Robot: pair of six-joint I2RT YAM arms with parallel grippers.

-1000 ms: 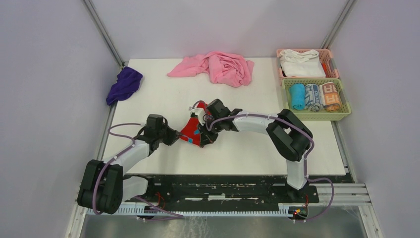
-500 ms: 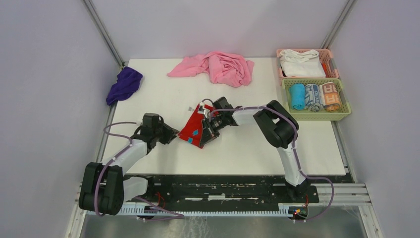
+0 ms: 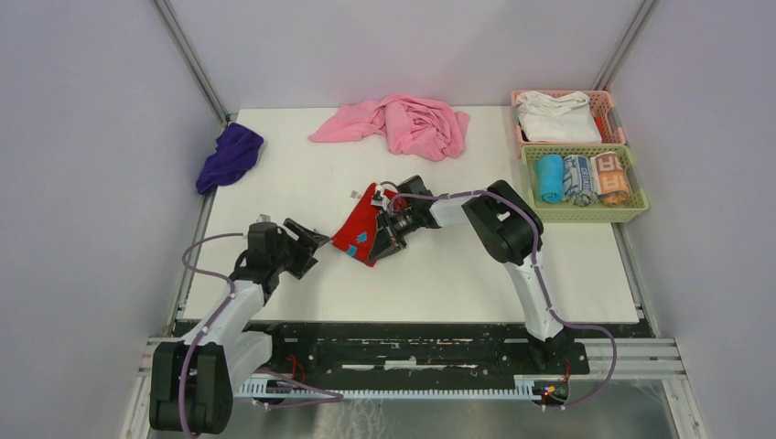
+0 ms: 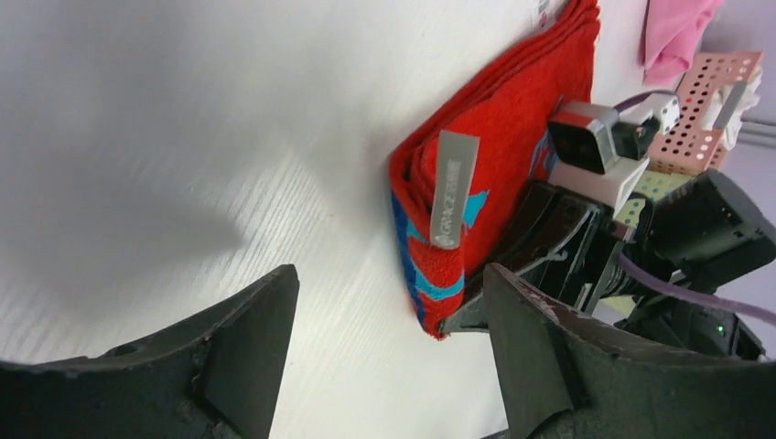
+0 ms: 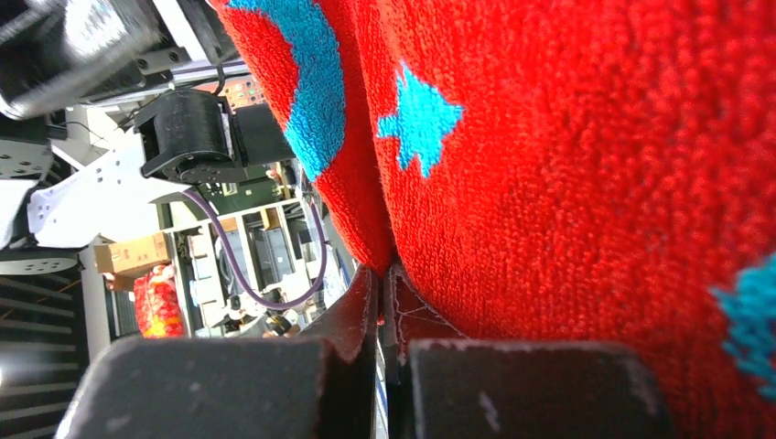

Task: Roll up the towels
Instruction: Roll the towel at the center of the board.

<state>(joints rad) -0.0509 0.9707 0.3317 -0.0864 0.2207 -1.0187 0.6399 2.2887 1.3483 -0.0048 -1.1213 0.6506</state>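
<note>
Pale walls (image 3: 91, 137) enclosed a white table (image 3: 439, 274). A pink cloth (image 3: 403, 123) lay far back, the purple towel (image 3: 229, 155) at the far-left edge. Mid-table, the right gripper (image 3: 388, 240) pinched the red towel (image 3: 361, 229); the left gripper (image 3: 309, 247) stood spread just beside it.

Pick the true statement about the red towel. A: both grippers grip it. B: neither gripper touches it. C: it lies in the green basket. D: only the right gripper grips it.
D: the right gripper is shut on a fold of the red towel, while the left gripper stands open beside it, clear of the cloth.
</note>
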